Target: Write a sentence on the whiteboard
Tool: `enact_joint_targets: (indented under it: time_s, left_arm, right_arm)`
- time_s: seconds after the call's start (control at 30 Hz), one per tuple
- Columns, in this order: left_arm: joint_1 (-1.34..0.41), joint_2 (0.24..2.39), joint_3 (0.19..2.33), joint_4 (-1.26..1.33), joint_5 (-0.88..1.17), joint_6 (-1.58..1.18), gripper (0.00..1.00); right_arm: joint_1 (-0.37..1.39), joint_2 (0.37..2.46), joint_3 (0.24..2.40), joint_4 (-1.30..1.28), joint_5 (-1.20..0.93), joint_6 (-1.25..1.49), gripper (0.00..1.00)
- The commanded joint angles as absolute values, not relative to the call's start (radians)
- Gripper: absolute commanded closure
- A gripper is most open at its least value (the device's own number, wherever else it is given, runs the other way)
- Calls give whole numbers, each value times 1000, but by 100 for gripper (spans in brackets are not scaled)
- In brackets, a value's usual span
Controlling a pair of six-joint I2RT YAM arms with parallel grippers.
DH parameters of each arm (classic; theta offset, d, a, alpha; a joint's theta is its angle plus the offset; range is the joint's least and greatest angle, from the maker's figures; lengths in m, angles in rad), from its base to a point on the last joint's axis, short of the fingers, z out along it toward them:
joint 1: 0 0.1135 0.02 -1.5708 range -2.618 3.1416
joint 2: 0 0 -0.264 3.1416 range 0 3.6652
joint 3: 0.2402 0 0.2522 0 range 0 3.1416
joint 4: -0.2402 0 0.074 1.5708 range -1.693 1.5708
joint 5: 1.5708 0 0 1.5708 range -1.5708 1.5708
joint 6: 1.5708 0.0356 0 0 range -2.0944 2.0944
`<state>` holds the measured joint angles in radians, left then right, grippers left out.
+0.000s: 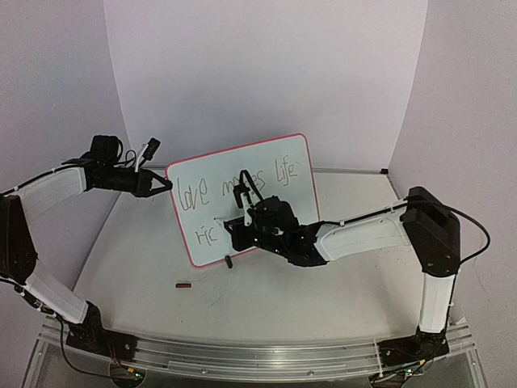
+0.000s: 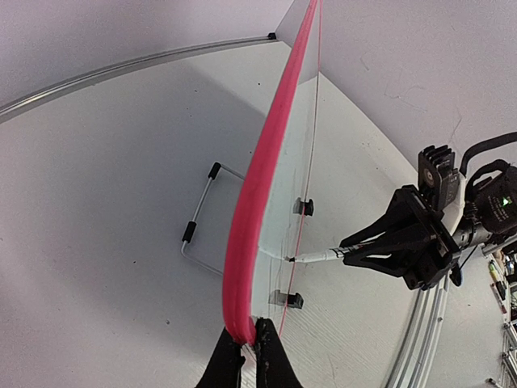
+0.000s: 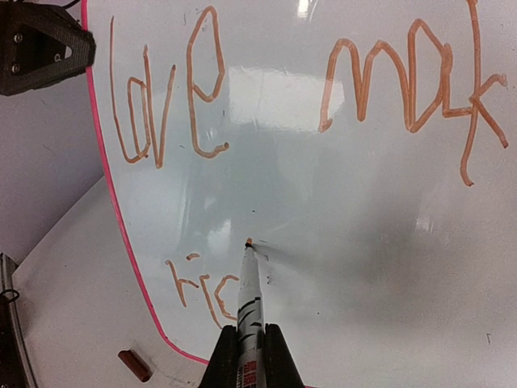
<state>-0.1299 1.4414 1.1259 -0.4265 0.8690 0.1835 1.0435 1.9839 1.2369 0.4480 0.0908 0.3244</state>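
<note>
While against whiteboard [image 3: 339,210], marker [image 3: 250,291] in right pincer [image 3: 250,331].

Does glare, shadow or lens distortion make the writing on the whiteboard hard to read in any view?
Right wrist view: pale glare patches on the glossy white red-framed whiteboard, yet the thin handwritten words stay readable; the white marker pen casts a soft shadow. Left wrist view: fisheye bends the frame, board edge-on, nothing legible. Top view: even light, small writing.

Upright whiteboard [image 1: 262,158], sentence [image 1: 196,195] unfinished — "ric"
</note>
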Motion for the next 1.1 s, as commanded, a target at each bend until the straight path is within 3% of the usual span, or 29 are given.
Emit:
enact_joint_targets:
  time_s: [0.0, 1.07]
  left_arm:
    - [-148, 1461, 1141, -468, 816, 252, 100]
    - [-148, 1457, 1141, -469, 813, 254, 100]
  right_arm:
    - [1036, 2005, 1235, 423, 112, 345, 100]
    - [1042, 1994, 1126, 450, 42, 439, 100]
